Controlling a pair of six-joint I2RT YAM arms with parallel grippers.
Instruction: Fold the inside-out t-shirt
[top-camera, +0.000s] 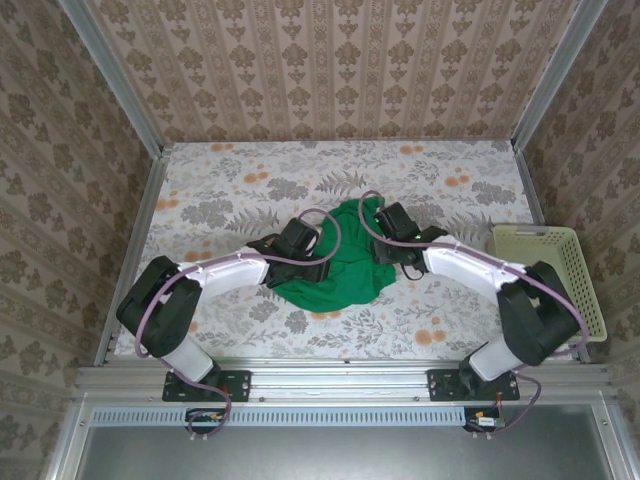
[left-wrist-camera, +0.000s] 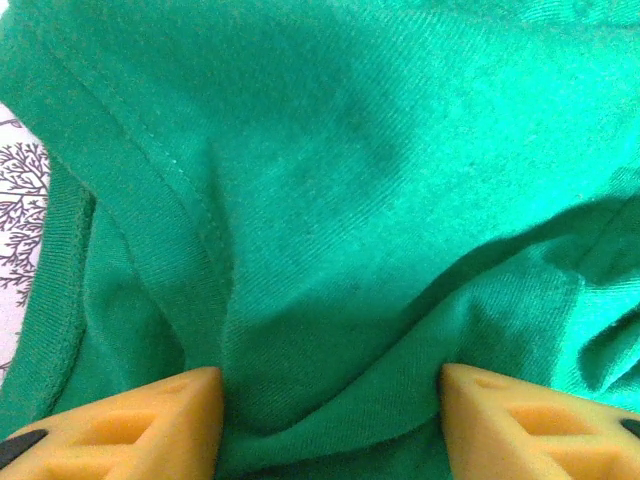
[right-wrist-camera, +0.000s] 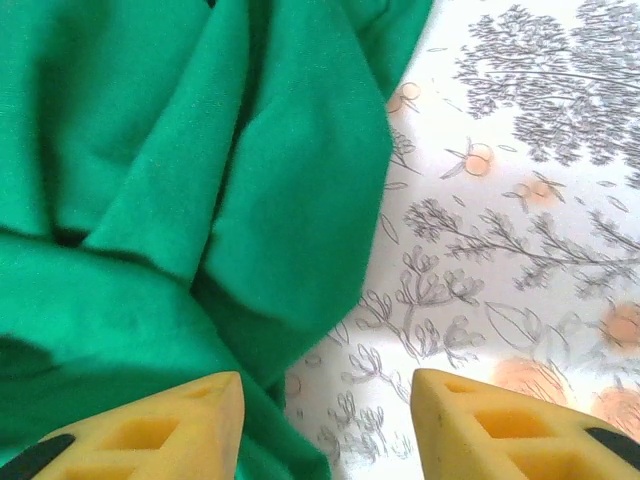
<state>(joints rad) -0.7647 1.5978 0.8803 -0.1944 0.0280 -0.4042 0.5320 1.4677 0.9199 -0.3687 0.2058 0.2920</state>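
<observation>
The bright green inside-out t-shirt (top-camera: 340, 270) lies crumpled in a heap at the middle of the flowered table (top-camera: 240, 190). My left gripper (top-camera: 312, 255) is down on the heap's left part. In the left wrist view its yellow fingers (left-wrist-camera: 150, 425) stand apart, open, and a soft fold of the t-shirt (left-wrist-camera: 330, 200) runs between them (left-wrist-camera: 332, 420); a stitched seam (left-wrist-camera: 190, 200) crosses the left side. My right gripper (top-camera: 385, 245) is at the heap's right edge. It is open (right-wrist-camera: 328, 415), straddling the t-shirt's edge (right-wrist-camera: 200, 200) and bare tablecloth (right-wrist-camera: 480, 250).
A pale yellow-green plastic basket (top-camera: 590, 290) stands at the table's right edge, close to the right arm's elbow. Aluminium rails (top-camera: 140, 230) frame the table, and patterned walls close it in behind and at both sides.
</observation>
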